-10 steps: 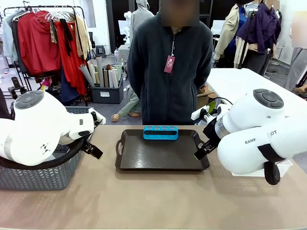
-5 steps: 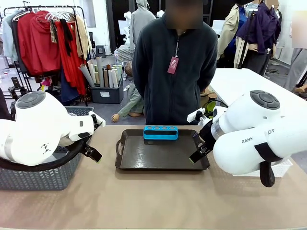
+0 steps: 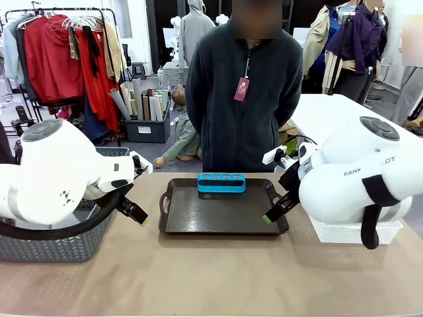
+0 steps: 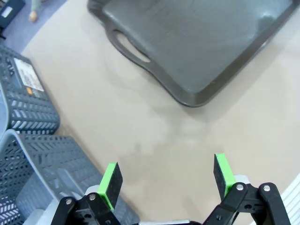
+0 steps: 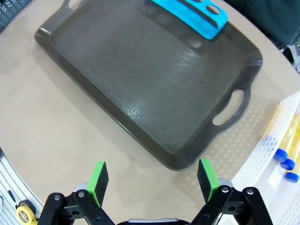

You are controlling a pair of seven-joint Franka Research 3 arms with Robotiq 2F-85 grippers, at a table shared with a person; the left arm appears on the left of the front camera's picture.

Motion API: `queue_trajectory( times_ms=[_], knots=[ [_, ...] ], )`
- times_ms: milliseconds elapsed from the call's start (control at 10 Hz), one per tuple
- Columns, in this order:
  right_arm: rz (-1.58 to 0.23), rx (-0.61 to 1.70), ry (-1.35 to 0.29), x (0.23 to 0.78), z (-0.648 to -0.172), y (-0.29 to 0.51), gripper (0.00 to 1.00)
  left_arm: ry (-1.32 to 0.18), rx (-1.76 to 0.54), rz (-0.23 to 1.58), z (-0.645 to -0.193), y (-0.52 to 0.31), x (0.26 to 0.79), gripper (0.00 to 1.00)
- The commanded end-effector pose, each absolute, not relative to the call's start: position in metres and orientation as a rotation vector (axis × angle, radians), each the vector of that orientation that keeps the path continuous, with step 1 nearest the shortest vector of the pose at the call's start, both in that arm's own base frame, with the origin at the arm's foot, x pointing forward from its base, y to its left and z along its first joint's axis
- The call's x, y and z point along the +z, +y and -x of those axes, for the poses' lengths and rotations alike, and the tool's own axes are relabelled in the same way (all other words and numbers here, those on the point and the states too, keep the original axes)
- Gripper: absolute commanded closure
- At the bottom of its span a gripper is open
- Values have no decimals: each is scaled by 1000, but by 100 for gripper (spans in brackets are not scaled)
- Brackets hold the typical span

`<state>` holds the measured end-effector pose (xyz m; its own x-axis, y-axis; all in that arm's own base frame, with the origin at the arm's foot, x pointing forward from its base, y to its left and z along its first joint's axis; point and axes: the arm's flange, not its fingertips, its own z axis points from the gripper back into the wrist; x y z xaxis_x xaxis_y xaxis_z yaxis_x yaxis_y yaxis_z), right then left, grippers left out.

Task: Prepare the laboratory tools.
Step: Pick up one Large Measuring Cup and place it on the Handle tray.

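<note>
Currently, by item:

1. Dark tray (image 3: 225, 214): flat at the middle of the surface (image 3: 211, 277), between both arms, one handle to each side, floor bare but for the blue rack. Judged the staging spot, in easy reach of either hand.
2. Blue rack (image 3: 221, 182): on the tray, against its far edge, holes upward and vacant. Likely set back to leave room in front and to take tubes upright.
3. Test tubes (image 5: 283, 157): yellow liquid, blue caps, lying on their sides inside the white perforated basket (image 5: 262, 150), right of the tray and apart from the rack. Count unclear. Presumably kept there as stock, not yet prepared.
4. Left hand (image 4: 168, 180): jaws spread wide, holding nothing, poised over bare surface between the grey basket (image 4: 28, 108) and the tray's left handle. Probably waiting, ready to reach either way.
5. Right hand (image 5: 152, 180): jaws likewise wide apart, empty, hanging by the tray's near right corner, just beside the white perforated basket. Seemingly well placed to turn toward the tubes for a first pick.
6. Person (image 3: 244, 99): standing at the far side behind the tray, arms drawn back. Apparently leaving the opening move to the robot.
</note>
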<state>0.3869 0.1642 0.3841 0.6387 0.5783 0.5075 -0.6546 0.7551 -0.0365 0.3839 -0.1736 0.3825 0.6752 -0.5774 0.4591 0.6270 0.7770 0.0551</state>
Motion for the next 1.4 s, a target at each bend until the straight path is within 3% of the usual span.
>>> queue_trajectory(
  times_ms=[0,100,1000,1300],
  knots=[
    [-178,737,-533,383,-395,153,0,-448,-715,188,-394,-164,386,0],
    [-156,707,-523,384,-387,164,0,-478,-679,110,-384,-174,383,0],
    [-156,707,-523,384,-387,164,0,-478,-679,110,-384,-174,383,0],
    [-244,750,-499,396,-392,170,0,-425,-759,238,-392,-176,403,0]
  ],
)
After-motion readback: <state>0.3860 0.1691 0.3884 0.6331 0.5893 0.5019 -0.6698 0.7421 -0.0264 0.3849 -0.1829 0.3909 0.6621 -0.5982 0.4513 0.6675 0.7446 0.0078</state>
